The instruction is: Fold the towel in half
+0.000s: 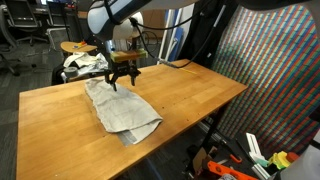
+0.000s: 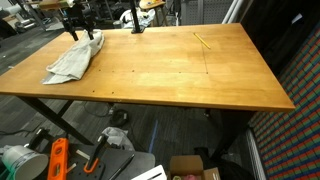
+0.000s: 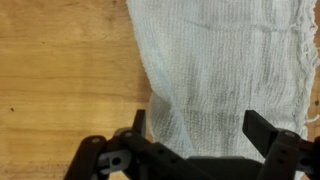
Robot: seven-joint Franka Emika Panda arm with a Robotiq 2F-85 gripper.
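The towel (image 1: 121, 108) is an off-white, wrinkly cloth lying bunched on the wooden table (image 1: 190, 95). It also shows in an exterior view near the table's far corner as the towel (image 2: 72, 60). My gripper (image 1: 121, 80) hangs just above the towel's far end, jaws spread wide with nothing between them. In an exterior view the gripper (image 2: 80, 33) stands over the same end. In the wrist view the towel (image 3: 225, 65) fills the space under the open gripper (image 3: 198, 125), whose left finger is near the cloth's left edge and right finger over the cloth.
A stool with a small bright-coloured object on it stands behind the table. A thin yellow stick (image 2: 203, 41) lies on the tabletop. Tools and boxes sit beside the table. A patterned screen (image 1: 280, 70) stands at the side.
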